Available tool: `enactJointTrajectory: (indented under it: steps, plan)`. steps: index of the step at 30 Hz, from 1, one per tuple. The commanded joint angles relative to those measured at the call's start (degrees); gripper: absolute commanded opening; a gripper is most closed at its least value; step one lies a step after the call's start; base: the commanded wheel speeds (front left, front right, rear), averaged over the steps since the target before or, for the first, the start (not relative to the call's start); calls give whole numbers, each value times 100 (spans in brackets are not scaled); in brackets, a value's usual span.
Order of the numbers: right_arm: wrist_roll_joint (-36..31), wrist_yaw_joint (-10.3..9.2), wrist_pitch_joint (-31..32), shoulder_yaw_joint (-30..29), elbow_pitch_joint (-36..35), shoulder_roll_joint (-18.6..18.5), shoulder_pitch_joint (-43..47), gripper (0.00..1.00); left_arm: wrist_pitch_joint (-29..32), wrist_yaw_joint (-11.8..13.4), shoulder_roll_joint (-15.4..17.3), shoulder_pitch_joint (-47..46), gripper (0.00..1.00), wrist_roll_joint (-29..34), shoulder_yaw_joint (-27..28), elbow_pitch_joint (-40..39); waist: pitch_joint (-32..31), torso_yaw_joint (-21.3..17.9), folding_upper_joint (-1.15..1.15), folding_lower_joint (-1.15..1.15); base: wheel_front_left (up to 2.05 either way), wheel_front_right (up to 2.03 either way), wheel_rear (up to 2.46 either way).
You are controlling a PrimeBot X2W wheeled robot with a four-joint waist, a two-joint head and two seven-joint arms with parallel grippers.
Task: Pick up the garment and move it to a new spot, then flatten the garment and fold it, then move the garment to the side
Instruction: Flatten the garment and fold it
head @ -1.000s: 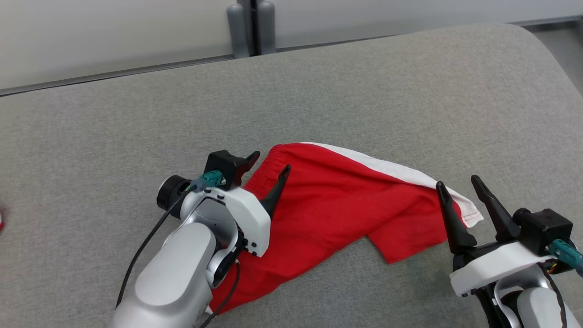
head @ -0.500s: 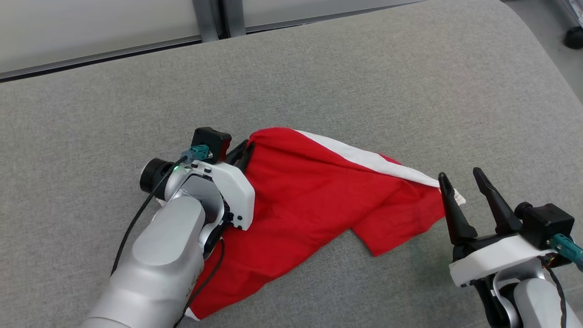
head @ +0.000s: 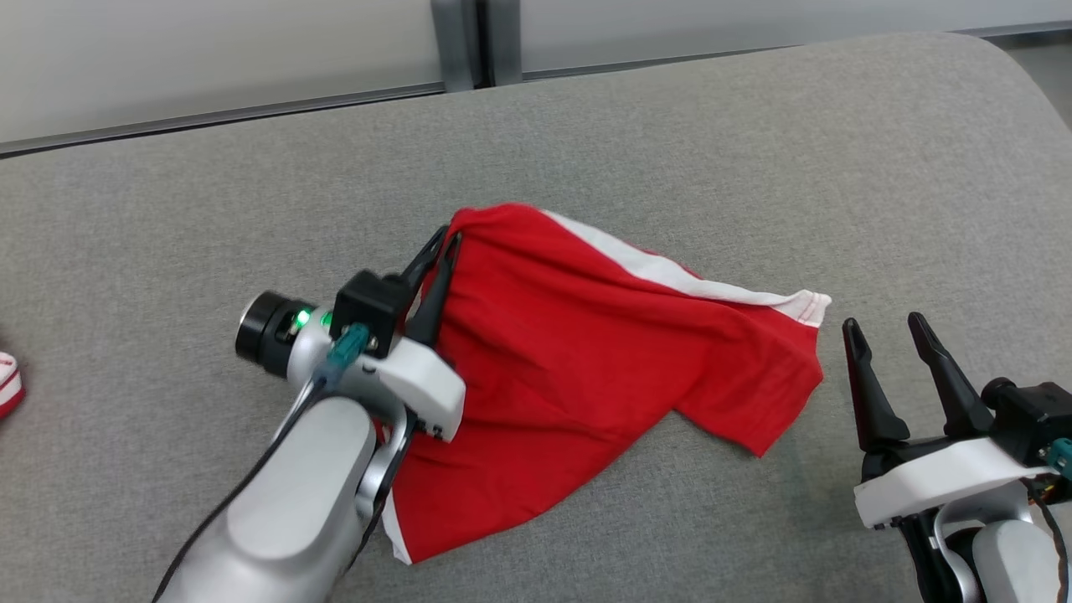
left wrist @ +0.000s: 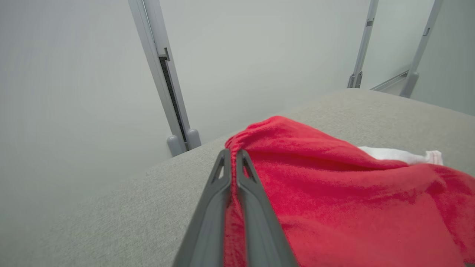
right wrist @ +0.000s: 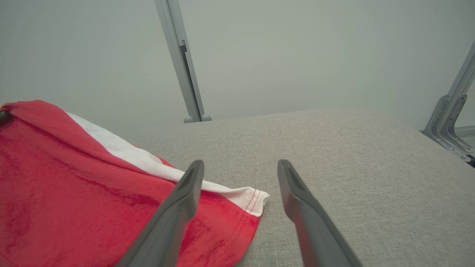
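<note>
The garment (head: 586, 352) is a pair of red shorts with a white side stripe, lying rumpled on the grey padded surface (head: 754, 167). My left gripper (head: 444, 239) is shut on the garment's gathered waistband corner and holds it raised off the surface. The left wrist view has the two fingers pressed together with red cloth (left wrist: 334, 193) pinched between them. Just right of the garment's white-hemmed leg end (head: 808, 306) my right gripper (head: 883, 327) stands open, holding nothing. In the right wrist view the hem (right wrist: 248, 198) lies between and just ahead of its spread fingers (right wrist: 185, 189).
A pale wall with a grey upright post (head: 473, 42) runs behind the far edge of the surface. A small red and white object (head: 7, 381) shows at the left edge. Bare grey surface stretches to the right and far side.
My left gripper has shut on the waistband corner and lifted it up and away, dragging the garment with it. The right gripper stays open. The head camera has shifted.
</note>
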Motion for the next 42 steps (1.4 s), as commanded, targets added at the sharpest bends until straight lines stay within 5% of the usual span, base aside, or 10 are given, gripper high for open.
enactJointTrajectory:
  steps: [1, 9, 19, 21, 32, 42]
  plan:
    - [-21, 0, 30, -21, -19, -10, 62, 100, -16, 131, 125, 242, 0, 50, -7, -238, -48, 110, 0, 0, 0, 0, 0]
    - [-42, 0, 136, -10, -123, 1, 198, 100, 462, 837, 678, 2051, 0, 179, -298, -1822, -164, 322, 0, 0, 0, 0, 0]
    - [-20, 0, 256, 21, -156, -13, 334, 100, 459, 1014, 565, 2815, 0, 216, -717, -1686, -373, 383, 0, 0, 0, 0, 0]
    - [-21, 0, 281, 0, -165, -9, 364, 100, 292, 995, 445, 2874, 100, 73, -631, -1684, -427, 383, 0, 0, 0, 0, 0]
    - [-123, 0, 405, -127, -328, -5, 550, 100, -111, 883, 325, 2998, 100, -343, 140, -2474, -687, 379, 0, 0, 0, 0, 0]
    - [-196, 0, 534, -197, -497, 18, 709, 100, -120, 840, 781, 2807, 100, -738, 1047, -2565, -898, 423, 0, 0, 0, 0, 0]
